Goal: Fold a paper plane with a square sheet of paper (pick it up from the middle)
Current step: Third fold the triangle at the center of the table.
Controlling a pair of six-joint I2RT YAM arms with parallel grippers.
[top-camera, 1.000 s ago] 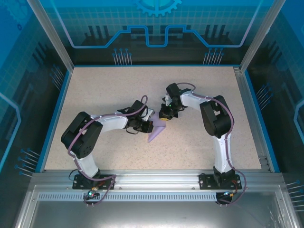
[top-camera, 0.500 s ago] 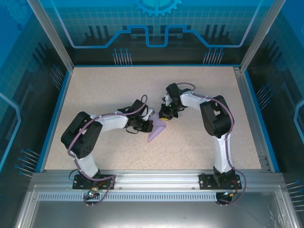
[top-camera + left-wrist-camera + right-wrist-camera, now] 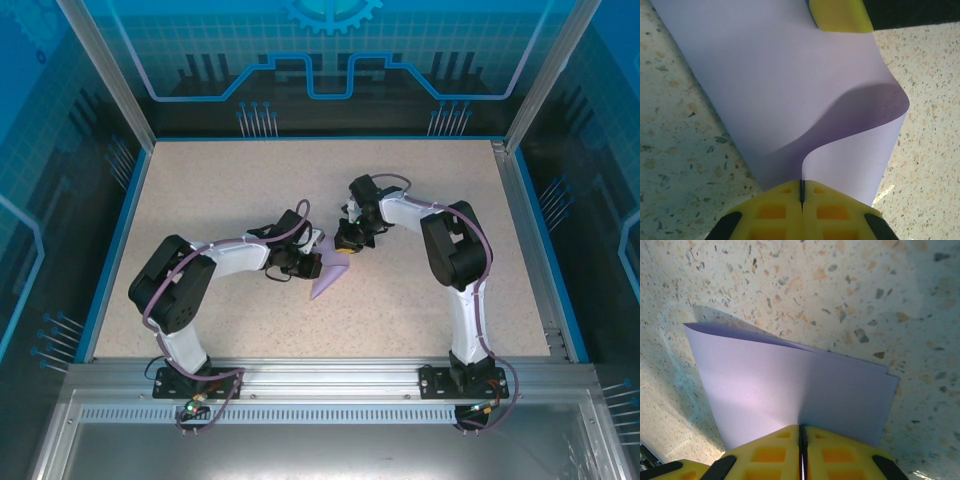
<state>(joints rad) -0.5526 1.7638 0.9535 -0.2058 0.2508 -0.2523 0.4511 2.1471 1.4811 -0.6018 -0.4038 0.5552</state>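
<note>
Paper: a thin, plain, pale lavender-purple sheet of paper (image 3: 327, 277), folded over on itself. From above it looks like a narrow shape tapering to a point, and the point aims toward the near edge and slightly left.
Paper's place: around the middle of the table, between the two grippers. Its wide end is up at the fingertips and its point is lower. I cannot tell whether the point touches the surface.
Paper, left wrist view: the sheet (image 3: 790, 90) bends in a soft wave with a shadowed hollow on the right. Its near edge runs into the seam between the pads.
Paper, right wrist view: the layers (image 3: 790, 390) lie nearly flat together and part slightly along the upper left edge. They cast a shadow on the surface behind.
Left gripper: the left gripper (image 3: 314, 263) (image 3: 801, 192) has its yellow pads pressed together, with the paper's edge pinched in the seam.
Right gripper: the right gripper (image 3: 345, 252) (image 3: 801, 437) is also closed on the paper, which rises straight out of the line where the pads meet. One of its yellow fingertips (image 3: 840, 15) sits at the sheet's far edge in the left wrist view.
Arms: both white-and-black arms (image 3: 230, 258) reach inward from their bases, and their wrists nearly meet over the paper.
Table: a speckled beige tabletop (image 3: 220, 190) edged in blue.
Surround: an aluminium frame (image 3: 100, 70) with translucent blue panels.
</note>
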